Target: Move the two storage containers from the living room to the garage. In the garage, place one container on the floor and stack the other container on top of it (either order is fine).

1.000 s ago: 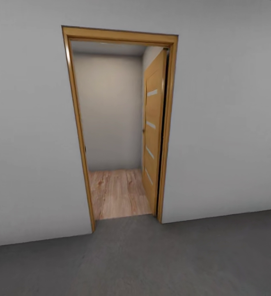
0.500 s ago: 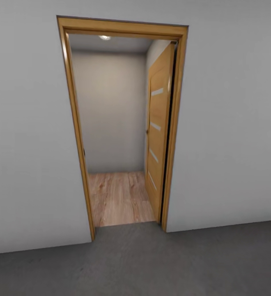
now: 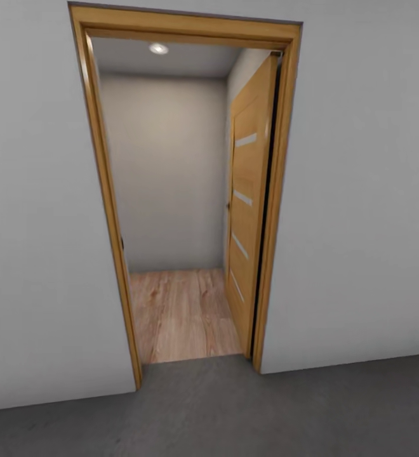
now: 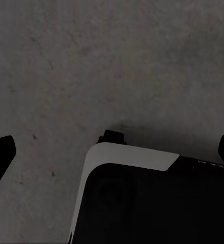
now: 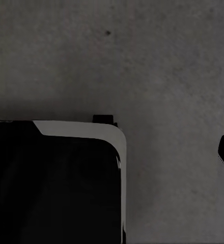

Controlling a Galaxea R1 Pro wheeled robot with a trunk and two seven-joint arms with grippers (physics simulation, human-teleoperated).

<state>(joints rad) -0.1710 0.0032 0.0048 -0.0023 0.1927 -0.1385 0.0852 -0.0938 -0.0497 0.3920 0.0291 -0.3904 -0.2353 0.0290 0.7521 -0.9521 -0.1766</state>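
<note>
Grey floor (image 3: 247, 412) before me; wooden doorway (image 3: 108, 190), door (image 3: 251, 209) swung open inward, plank floor (image 3: 181, 311) beyond. Both wrist views face concrete; finger spread I cannot tell. Containers unseen.

Dark grey concrete floor (image 3: 235, 412) meets wood planks (image 3: 181, 314) at doorway.

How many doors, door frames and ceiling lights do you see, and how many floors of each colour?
Wooden doors: 1
Wooden door frames: 1
Ceiling lights: 1
Light wood plank floors: 1
Dark grey concrete floors: 1
Total: 5
</note>
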